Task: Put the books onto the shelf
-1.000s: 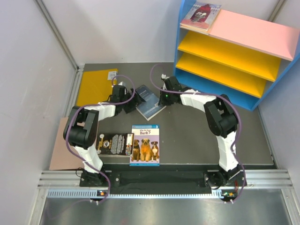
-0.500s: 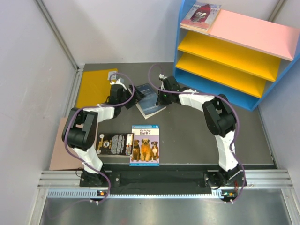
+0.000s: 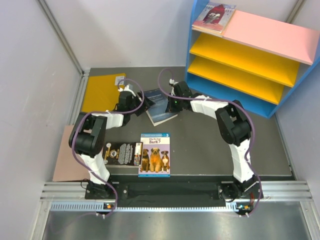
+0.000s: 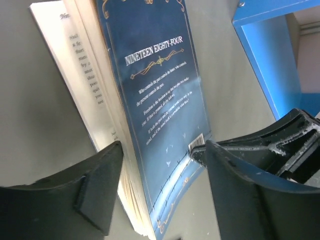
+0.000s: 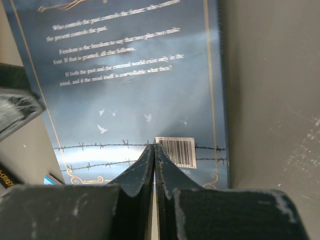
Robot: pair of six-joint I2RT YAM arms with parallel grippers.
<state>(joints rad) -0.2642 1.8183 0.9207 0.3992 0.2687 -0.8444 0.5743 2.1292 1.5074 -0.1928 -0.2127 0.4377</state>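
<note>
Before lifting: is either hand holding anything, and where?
Nothing clearly gripped. Open left hand straddles navy book at its left edge; shut right hand only touches the cover beside the barcode.

The left arm (image 3: 90, 137) and the right arm (image 3: 232, 125) rise from their bases, fold at the elbow and reach forward and inward, so that their wrists come close together. The left end effector (image 4: 162, 167) sits low and tilted, its fingers (image 4: 97, 187) spread wide apart. The right end effector (image 5: 154, 150) points downward, its fingertips pressed together without a gap.

navy book (image 4: 160, 100) cropped above, lower edge blurred
</note>
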